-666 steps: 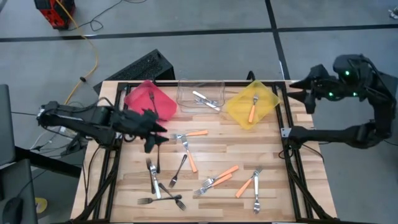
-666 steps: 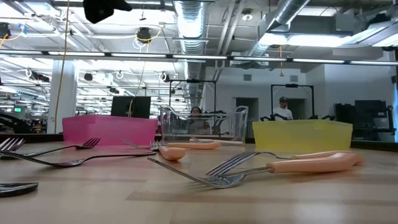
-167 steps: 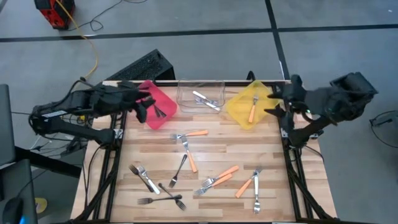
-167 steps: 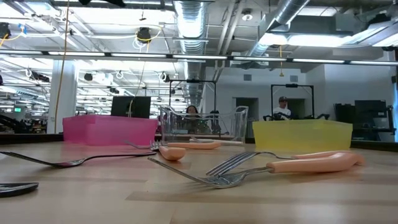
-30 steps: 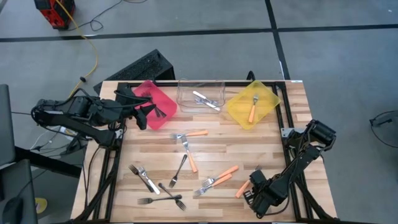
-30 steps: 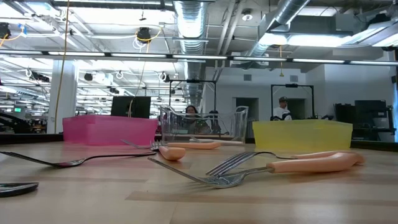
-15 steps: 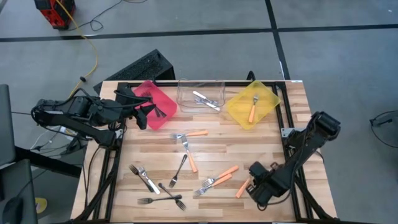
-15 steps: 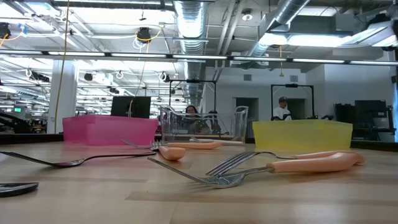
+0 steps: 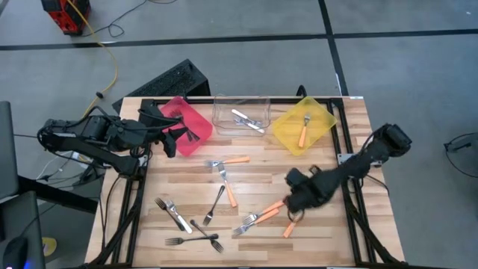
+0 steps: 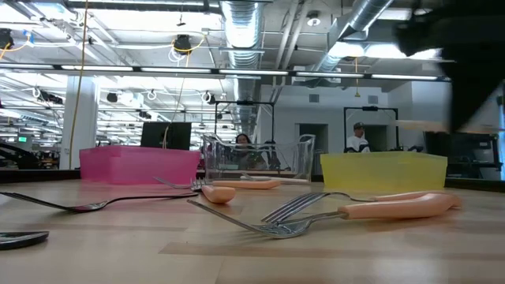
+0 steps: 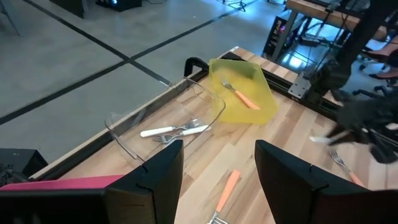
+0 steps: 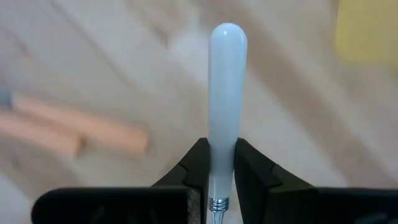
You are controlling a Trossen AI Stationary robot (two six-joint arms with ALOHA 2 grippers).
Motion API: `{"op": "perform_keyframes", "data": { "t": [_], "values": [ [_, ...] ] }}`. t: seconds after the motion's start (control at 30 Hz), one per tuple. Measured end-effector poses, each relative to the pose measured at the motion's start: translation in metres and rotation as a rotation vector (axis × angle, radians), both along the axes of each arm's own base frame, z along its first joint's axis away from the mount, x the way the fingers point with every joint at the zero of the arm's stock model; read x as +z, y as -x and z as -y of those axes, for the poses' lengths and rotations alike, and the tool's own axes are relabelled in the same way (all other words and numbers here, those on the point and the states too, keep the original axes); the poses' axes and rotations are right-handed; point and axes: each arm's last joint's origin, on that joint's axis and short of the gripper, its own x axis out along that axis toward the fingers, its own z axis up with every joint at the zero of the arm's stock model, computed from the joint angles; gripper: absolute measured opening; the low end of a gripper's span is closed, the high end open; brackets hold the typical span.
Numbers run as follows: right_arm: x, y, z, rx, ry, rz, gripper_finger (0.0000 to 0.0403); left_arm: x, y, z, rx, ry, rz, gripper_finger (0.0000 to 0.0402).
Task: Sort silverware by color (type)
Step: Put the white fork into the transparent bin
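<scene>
My right gripper (image 9: 296, 199) hangs over the table's right middle, shut on a fork with a white handle (image 12: 226, 93). Orange-handled forks (image 9: 273, 208) lie just below and beside it. Black forks (image 9: 216, 202) and a silver fork (image 9: 173, 215) lie flat toward the near left. My left gripper (image 11: 217, 180) stands open and holds nothing at the far left, by the red bin (image 9: 183, 123). The clear bin (image 9: 243, 116) holds pale forks, and the yellow bin (image 9: 302, 125) holds an orange-handled one. My right gripper pinches the fork's white handle (image 12: 221, 168) between its two fingers, close to the metal collar where the handle begins. The handle runs along the fingers, and its rounded free end sticks out past their tips. The fork is lifted clear of the table.
The three bins stand in a row along the far edge. Black frame rails (image 9: 347, 161) run along the table's left and right sides. Bare wood (image 9: 261, 175) lies between the bins and the loose forks. People show far off in the room in the low view.
My right gripper has risen from the table's near right corner and travelled toward the far edge and to the left, rolling its wrist. It carries the white-handled fork, now lifted off the spot where it lay. In the low view the arm has come in at the upper right.
</scene>
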Motion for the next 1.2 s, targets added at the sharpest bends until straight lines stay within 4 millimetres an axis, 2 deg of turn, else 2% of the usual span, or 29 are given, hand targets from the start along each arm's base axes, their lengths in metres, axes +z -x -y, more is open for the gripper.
{"op": "perform_keyframes", "data": {
  "t": [0.27, 0.43, 0.57, 0.83, 1.03, 1.1, 1.2],
  "values": [
    [0.022, -0.043, 0.059, 0.123, 0.041, 0.241, 0.0073, 0.0, 0.0, 0.0, 0.001, -0.007, -0.003, 0.0182],
    [0.037, -0.072, 0.09, 0.216, 0.052, 0.47, 0.0073, 0.0, 0.0, 0.0, -0.005, -0.026, -0.014, 0.0182],
    [0.051, -0.087, 0.118, 0.245, 0.091, 0.642, 0.0073, 0.0, 0.0, -0.001, 0.013, -0.038, -0.012, 0.0182],
    [0.084, -0.098, 0.186, 0.209, 0.265, 0.983, 0.0073, 0.0, 0.0, -0.001, 0.011, -0.057, -0.022, 0.0182],
    [0.1, -0.096, 0.222, 0.271, 0.437, 1.131, 0.0073, 0.001, 0.0, -0.001, 0.023, -0.033, 0.006, 0.0182],
    [0.102, -0.095, 0.234, 0.261, 0.492, 1.145, 0.0073, 0.001, 0.0, -0.001, 0.029, -0.024, 0.011, 0.0182],
    [0.093, -0.099, 0.254, 0.273, 0.55, 1.161, 0.0073, 0.001, 0.0, -0.001, 0.03, -0.022, 0.011, 0.0182]
  ]
}}
